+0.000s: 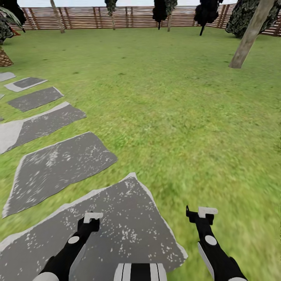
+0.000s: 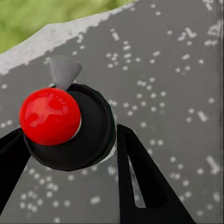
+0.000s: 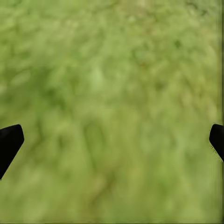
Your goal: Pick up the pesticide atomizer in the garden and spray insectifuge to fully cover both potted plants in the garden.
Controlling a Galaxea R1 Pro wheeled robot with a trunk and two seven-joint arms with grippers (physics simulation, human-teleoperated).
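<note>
The left end effector [image 2: 70,154] is pinching the atomizer [image 2: 74,128], its black fingers pressing on either side of the dark body while the red top faces the wrist camera. It is carrying the bottle low over a grey stepping stone [image 1: 128,230], probably for transport toward the plants. The right end effector [image 3: 112,140] is hanging spread wide and empty over the lawn [image 1: 175,117].
</note>
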